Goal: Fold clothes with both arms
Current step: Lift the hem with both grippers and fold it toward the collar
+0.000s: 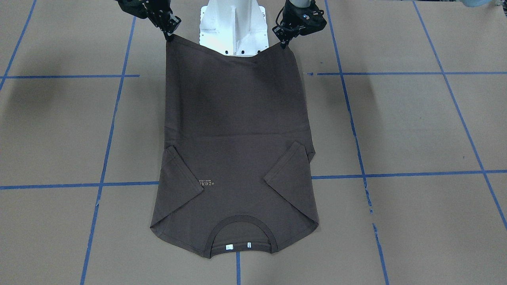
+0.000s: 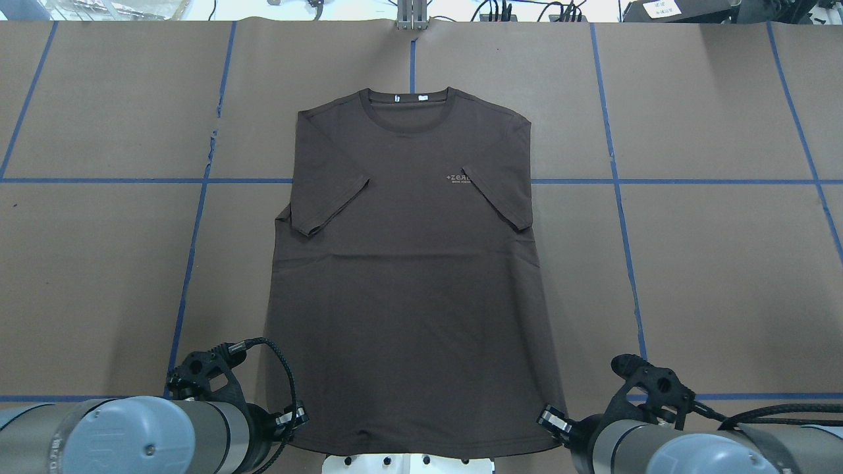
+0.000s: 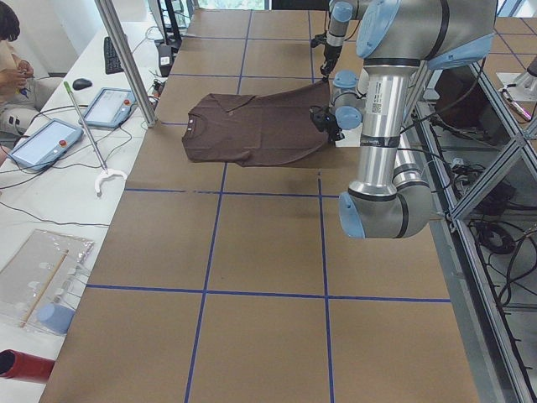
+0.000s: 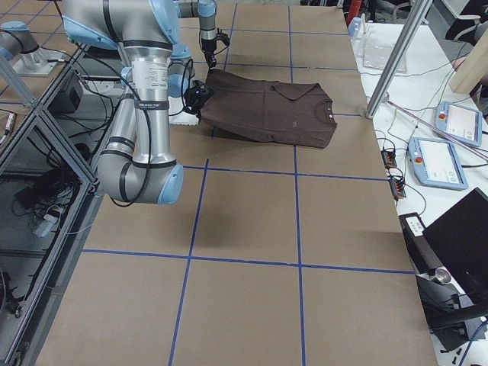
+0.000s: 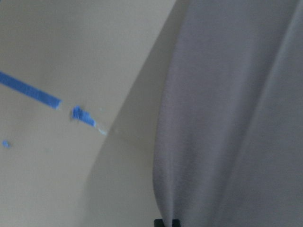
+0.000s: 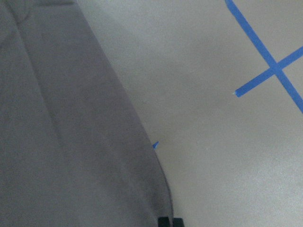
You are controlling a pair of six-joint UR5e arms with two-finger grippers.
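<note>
The dark brown T-shirt [image 1: 237, 118] lies front up on the brown table, collar away from the robot and both sleeves folded inward. It also shows in the overhead view [image 2: 408, 263]. My left gripper [image 1: 284, 44] is shut on one bottom hem corner, my right gripper [image 1: 169, 36] on the other. Both hold the hem raised above the table near the base, with the cloth sloping down to the collar end. In the overhead view the left gripper [image 2: 299, 416] and right gripper [image 2: 546, 416] sit at the hem's two ends. Both wrist views show cloth [image 5: 236, 118] [image 6: 71, 142] hanging from the fingertips.
The white pedestal base [image 1: 233, 27] stands just behind the raised hem. Blue tape lines [image 2: 197, 217] cross the table. A metal post [image 3: 126, 59] and a side desk with tablets [image 3: 46, 143] lie beyond the collar end.
</note>
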